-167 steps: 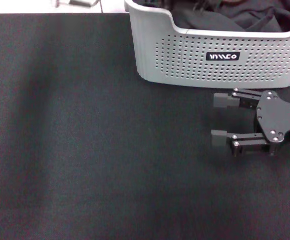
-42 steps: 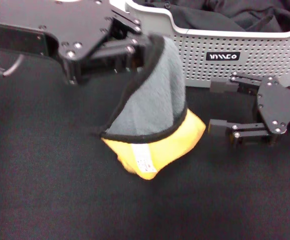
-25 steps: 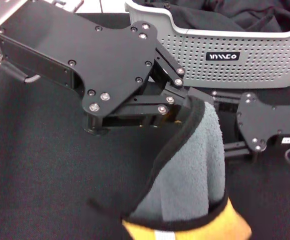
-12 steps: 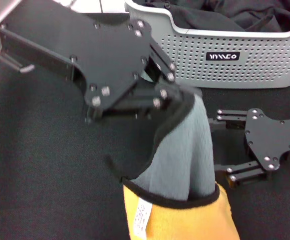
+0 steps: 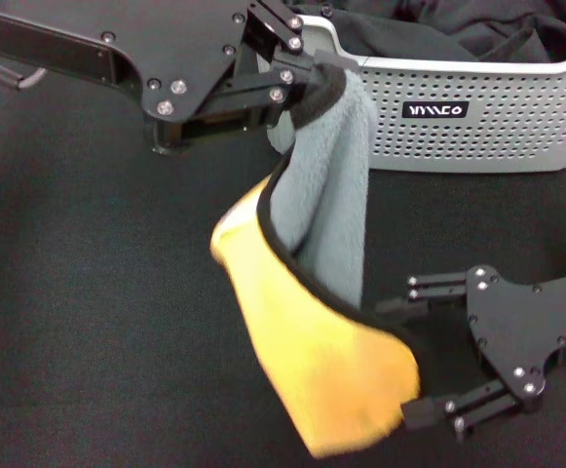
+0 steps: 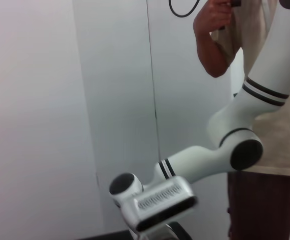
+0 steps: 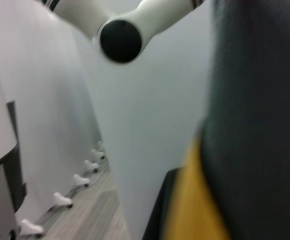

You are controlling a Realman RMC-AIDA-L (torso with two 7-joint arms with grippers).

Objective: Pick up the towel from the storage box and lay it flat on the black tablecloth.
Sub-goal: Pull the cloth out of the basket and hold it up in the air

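Observation:
The towel [image 5: 329,200] hangs in the air in front of the storage box [image 5: 502,136], grey side toward me and yellow-orange side billowing low, with a black trimmed edge. My left gripper [image 5: 307,83] is shut on its top corner, just beside the box's near left corner. Lower right, my right gripper [image 5: 414,351] is open, and the towel's lower edge lies between its spread fingers [image 5: 421,289]. Below all of this spreads the black tablecloth [image 5: 97,322]. The right side of the right wrist view is filled by the towel [image 7: 257,125] close up.
Black clothing fabric [image 5: 429,29] fills the storage box at the back right. A white robot arm [image 6: 209,155] and a person [image 6: 272,135] standing by a pale wall show in the left wrist view.
My left gripper rose and drew back toward the box, so the towel swung up with its yellow side spreading out. The right gripper moved nearer and lower, to the towel's bottom edge.

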